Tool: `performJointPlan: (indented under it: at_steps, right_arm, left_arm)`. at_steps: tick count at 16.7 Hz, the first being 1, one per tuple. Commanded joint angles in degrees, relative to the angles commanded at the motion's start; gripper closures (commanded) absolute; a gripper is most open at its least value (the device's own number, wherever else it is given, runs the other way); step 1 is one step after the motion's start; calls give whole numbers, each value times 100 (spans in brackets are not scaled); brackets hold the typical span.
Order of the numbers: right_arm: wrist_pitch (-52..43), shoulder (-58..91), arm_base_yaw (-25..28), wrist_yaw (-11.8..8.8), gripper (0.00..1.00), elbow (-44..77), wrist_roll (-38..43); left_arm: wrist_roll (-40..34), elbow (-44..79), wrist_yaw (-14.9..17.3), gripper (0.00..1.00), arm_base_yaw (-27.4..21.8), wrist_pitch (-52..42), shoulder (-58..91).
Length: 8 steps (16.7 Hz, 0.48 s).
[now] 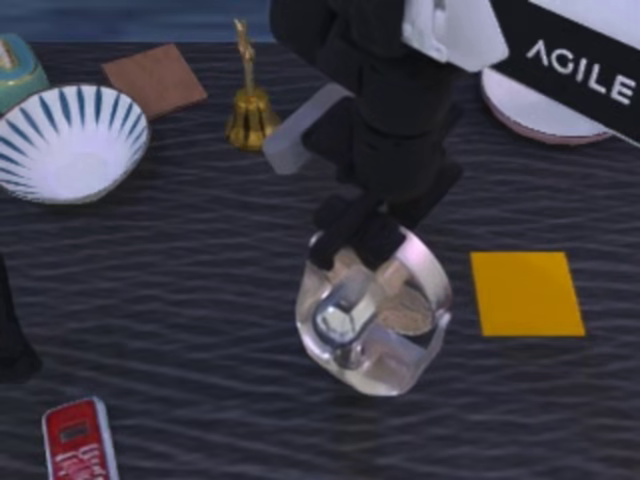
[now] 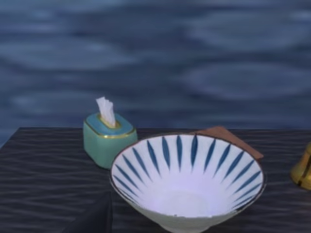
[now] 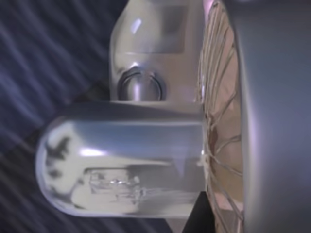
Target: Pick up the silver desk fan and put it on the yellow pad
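Observation:
The silver desk fan [image 1: 375, 322] is at the middle of the table, its chrome hub [image 3: 121, 160] and wire cage filling the right wrist view. My right gripper [image 1: 355, 238] comes down on the top of the cage ring and is shut on it. One dark finger [image 3: 201, 217] shows between hub and cage. The other finger is hidden behind the rim. I cannot tell whether the fan's base touches the table. The yellow pad [image 1: 527, 293] lies flat and bare to the fan's right. My left arm [image 1: 10, 335] is parked at the table's left edge.
A blue-striped white bowl [image 1: 68, 140] [image 2: 187, 179], a teal tissue box [image 1: 15, 65] [image 2: 108, 136] and a brown square pad [image 1: 155, 80] are at the back left. A gold bell [image 1: 250, 105] stands behind the fan. A white round dish [image 1: 540, 105] is back right, a red phone [image 1: 78, 440] front left.

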Motion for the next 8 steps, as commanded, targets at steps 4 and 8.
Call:
performJointPlan:
  at_steps: [4, 8]
  right_arm:
    - [-217, 7, 7, 1, 100, 220, -5]
    - [-208, -7, -27, -1, 100, 199, 59]
  left_arm:
    - [0, 0, 0, 0, 0, 0, 0]
    - [0, 0, 0, 0, 0, 0, 0]
